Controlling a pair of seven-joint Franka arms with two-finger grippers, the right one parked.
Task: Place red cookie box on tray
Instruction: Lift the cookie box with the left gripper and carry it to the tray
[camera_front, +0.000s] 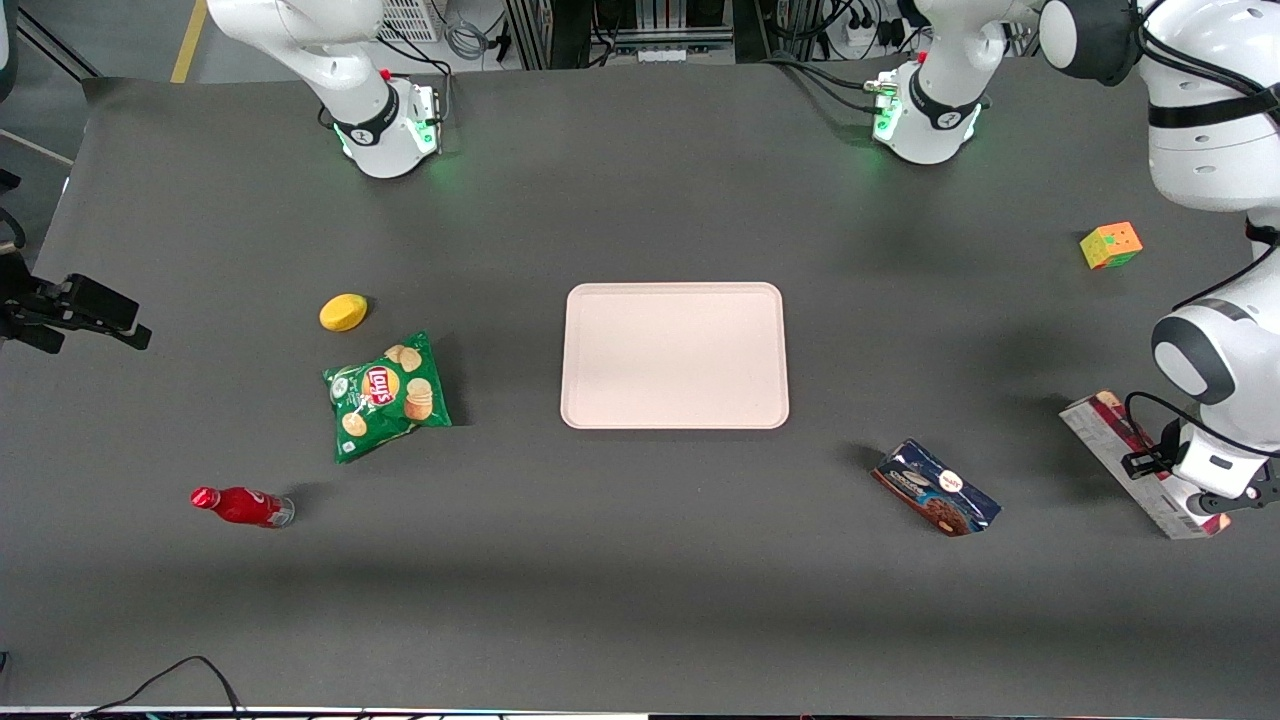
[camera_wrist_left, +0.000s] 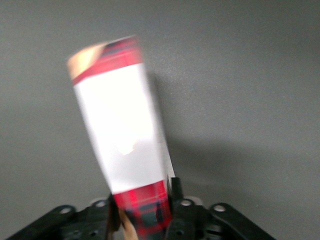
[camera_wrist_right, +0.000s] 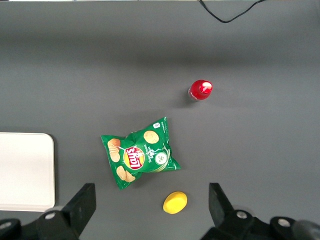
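Red cookie box (camera_front: 1140, 464) is clamped around its middle between my left gripper's (camera_wrist_left: 145, 212) jaws, near the working arm's end of the table, well apart from the tray (camera_front: 675, 355), so I judge carrying and setting down remain.

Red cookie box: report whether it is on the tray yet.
Not yet. The red cookie box is at the working arm's end of the table, in the pincer, apart from the bare tray.
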